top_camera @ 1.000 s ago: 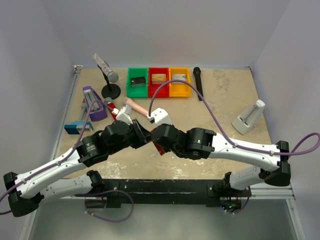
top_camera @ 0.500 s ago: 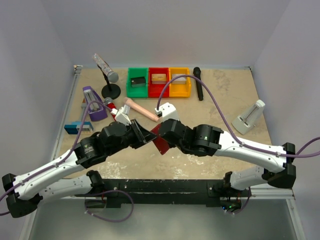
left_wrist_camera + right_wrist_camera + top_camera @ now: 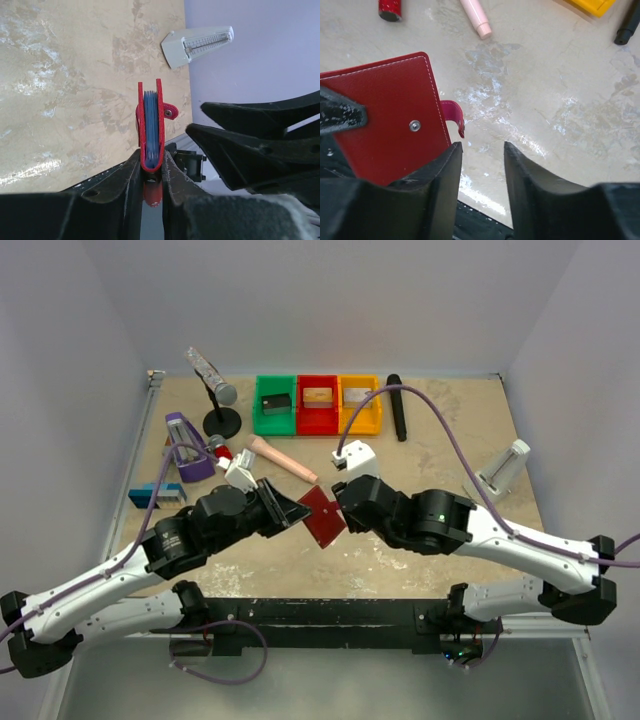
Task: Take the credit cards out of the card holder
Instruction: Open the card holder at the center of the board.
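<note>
The left jaws pinch the closed card holder (image 3: 150, 125) by its spine, holding it off the surface (image 3: 440, 440). The right jaws, spread just beside its red tab (image 3: 454, 114), have unfastened it to reach the cards.

I find my right gripper (image 3: 482, 167) with jaws apart and nothing between them, only bare table (image 3: 560, 115) behind the gap. The card holder (image 3: 385, 120) shows me its red cover, with a stud (image 3: 414, 125) near the right edge and the tab (image 3: 454, 116) curling out just above my left-hand finger. The left gripper's finger (image 3: 339, 114) overlaps the cover's left edge. Along the top edge — a red cylinder end (image 3: 390, 7), a pink rod (image 3: 476, 19), a yellow bin corner (image 3: 592, 5) and a black stick (image 3: 626, 27).
</note>
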Robot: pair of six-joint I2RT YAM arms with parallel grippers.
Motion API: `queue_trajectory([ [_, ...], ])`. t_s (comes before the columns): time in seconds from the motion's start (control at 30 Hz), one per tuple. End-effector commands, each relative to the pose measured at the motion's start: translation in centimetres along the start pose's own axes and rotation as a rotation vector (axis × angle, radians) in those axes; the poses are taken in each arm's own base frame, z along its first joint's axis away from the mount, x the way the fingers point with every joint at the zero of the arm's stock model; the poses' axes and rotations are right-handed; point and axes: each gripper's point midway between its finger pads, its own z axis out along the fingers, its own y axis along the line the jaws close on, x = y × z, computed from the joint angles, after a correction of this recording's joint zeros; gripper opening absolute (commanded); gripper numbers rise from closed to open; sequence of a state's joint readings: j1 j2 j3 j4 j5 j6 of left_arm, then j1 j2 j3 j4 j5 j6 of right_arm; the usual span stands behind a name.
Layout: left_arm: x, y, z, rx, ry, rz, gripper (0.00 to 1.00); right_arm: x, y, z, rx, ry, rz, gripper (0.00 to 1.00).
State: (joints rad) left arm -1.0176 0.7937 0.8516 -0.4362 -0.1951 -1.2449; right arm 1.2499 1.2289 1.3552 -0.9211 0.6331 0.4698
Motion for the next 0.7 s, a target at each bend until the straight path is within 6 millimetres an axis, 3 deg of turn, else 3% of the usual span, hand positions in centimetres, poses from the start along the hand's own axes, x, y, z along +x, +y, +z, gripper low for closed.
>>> queue_trajectory([
  [0.0, -1.0, -0.3, -0.1, 0.031, -0.054, 0.070, 0.00, -1.9, -1.0, -2.8, -0.072, -0.096, 0.058, 0.50],
  [0.13, -1.2, -0.7, 0.3, 0.112, -0.088, 0.272, 0.00, -2.4, 0.8, -4.7, -0.271, -0.176, 0.044, 0.54],
  [0.27, -1.2, -1.5, -0.4, 0.254, -0.129, 0.376, 0.00, -2.4, 4.4, -7.4, -0.569, -0.258, 0.065, 0.41],
  [0.37, -1.1, -2.2, -1.5, 0.364, -0.168, 0.418, 0.00, -2.0, 6.5, -9.0, -0.716, -0.237, 0.038, 0.38],
  [0.57, 0.1, -3.0, -3.1, 0.530, -0.151, 0.501, 0.00, 0.1, 8.9, -8.0, -0.791, -0.133, -0.005, 0.38],
  [0.67, 1.1, -3.7, -3.8, 0.604, -0.105, 0.543, 0.00, 0.4, 8.9, -7.5, -0.778, -0.130, 0.001, 0.38],
])
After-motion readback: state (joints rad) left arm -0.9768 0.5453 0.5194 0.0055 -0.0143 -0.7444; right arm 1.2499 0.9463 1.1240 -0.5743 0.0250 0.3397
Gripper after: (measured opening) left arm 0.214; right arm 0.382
